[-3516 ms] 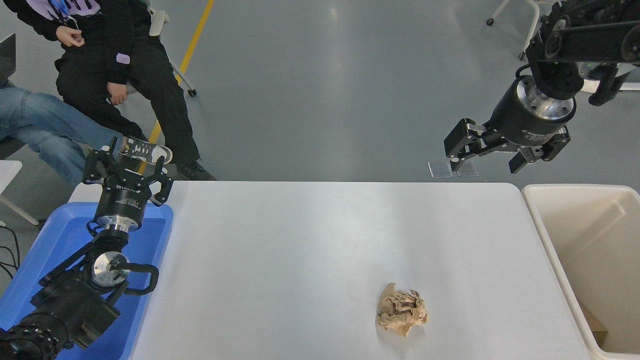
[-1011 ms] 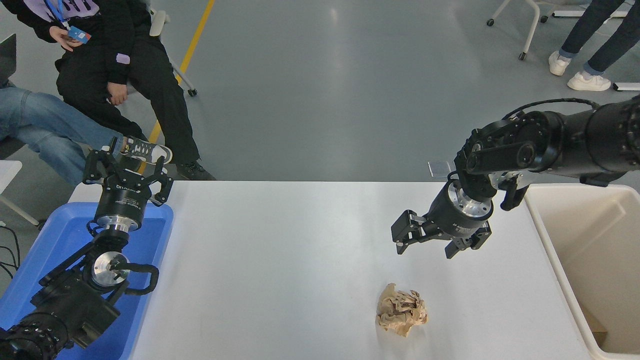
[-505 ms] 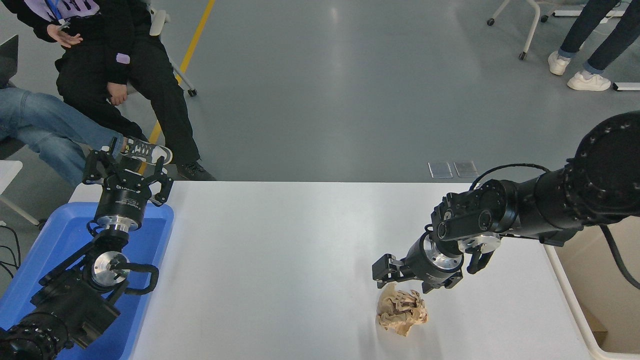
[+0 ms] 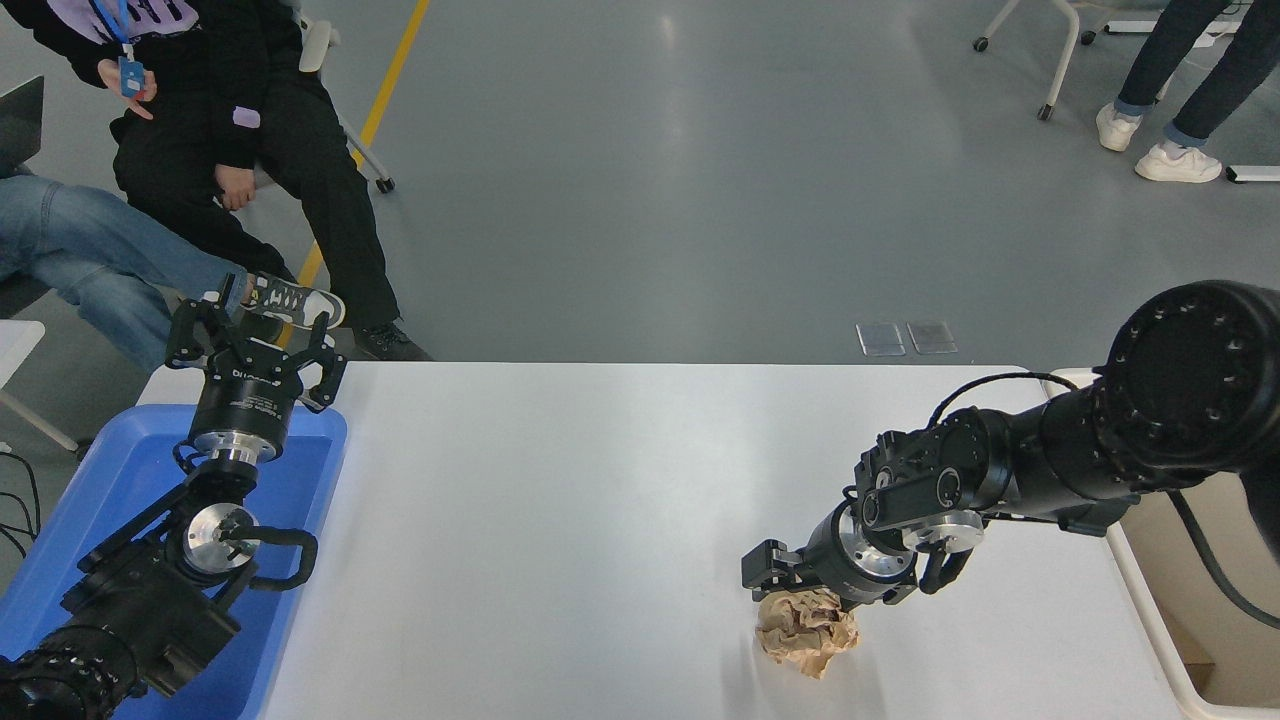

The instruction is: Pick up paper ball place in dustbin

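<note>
The fingers (image 4: 765,568) of the right gripper (image 4: 800,585) are spread wide and stand right at the top of the paper ball (image 4: 806,630), one black finger showing at the ball's upper left edge while the other is hidden behind the gripper body; whether they touch the paper cannot be told. The crumpled tan-brown ball lies on the white surface (image 4: 560,500), toward its near right part, not lifted. The right arm (image 4: 1100,450) reaches in from the right edge, across the corner of the beige dustbin (image 4: 1140,590), which stands just beside the surface's right end and is well apart from the ball. The left gripper (image 4: 255,345) is parked at the lower left, above the far end of a bright blue tray (image 4: 110,480), its fingers spread and pointing away from the camera. Beyond the surface, at upper left, two people sit, one in black clothes (image 4: 250,150) and one in blue jeans (image 4: 90,260). At upper right a person's legs and white shoes (image 4: 1150,140) stand on the grey floor.
</note>
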`<state>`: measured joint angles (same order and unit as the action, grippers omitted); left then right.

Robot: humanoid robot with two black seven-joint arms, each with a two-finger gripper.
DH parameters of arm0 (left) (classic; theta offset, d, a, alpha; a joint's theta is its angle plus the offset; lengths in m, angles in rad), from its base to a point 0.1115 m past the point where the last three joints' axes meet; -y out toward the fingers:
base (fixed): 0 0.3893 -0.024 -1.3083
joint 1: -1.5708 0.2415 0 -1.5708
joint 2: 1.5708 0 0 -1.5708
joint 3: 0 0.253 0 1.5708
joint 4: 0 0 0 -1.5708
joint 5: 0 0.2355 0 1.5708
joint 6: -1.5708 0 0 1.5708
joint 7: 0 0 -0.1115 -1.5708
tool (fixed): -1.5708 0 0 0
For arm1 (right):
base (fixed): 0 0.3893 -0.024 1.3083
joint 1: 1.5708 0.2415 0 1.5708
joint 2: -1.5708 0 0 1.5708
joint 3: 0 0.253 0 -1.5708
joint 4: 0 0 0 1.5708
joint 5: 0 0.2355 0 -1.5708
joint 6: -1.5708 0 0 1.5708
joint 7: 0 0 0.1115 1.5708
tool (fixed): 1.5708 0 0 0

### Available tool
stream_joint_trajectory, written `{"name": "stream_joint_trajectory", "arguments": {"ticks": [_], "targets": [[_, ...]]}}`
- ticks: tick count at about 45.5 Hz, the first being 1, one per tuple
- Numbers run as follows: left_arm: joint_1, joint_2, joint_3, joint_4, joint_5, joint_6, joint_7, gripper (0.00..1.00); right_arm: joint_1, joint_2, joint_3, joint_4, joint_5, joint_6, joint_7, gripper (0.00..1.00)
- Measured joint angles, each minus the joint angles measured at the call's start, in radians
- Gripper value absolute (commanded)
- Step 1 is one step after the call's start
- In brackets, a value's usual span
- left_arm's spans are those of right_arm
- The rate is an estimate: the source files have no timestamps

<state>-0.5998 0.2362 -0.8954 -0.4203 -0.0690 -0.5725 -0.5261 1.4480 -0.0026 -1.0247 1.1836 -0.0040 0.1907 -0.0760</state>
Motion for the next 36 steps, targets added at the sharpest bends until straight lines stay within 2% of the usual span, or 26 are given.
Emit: {"name": "stream_joint_trajectory", "arguments": {"ticks": [15, 22, 25, 28, 36], "targets": [[0.0, 0.0, 0.0, 0.0, 0.0, 0.0, 0.0, 0.99, -0.048, 0.002, -0.002, -0.016, -0.006, -0.021, -0.038, 1.0], [0.0, 0.0, 0.0, 0.0, 0.0, 0.0, 0.0, 0.99, -0.059, 0.002, -0.003, -0.018, -0.007, -0.024, -0.043, 0.89], [0.0, 0.0, 0.0, 0.0, 0.0, 0.0, 0.0, 0.99, -0.065, 0.002, -0.003, -0.02, -0.007, -0.025, -0.045, 0.78], [0.0, 0.0, 0.0, 0.0, 0.0, 0.0, 0.0, 0.99, -0.074, 0.002, -0.003, -0.025, -0.001, -0.027, -0.046, 0.58], [0.0, 0.0, 0.0, 0.0, 0.0, 0.0, 0.0, 0.99, -0.089, 0.003, -0.001, -0.03, 0.008, -0.028, -0.048, 0.31]]}}
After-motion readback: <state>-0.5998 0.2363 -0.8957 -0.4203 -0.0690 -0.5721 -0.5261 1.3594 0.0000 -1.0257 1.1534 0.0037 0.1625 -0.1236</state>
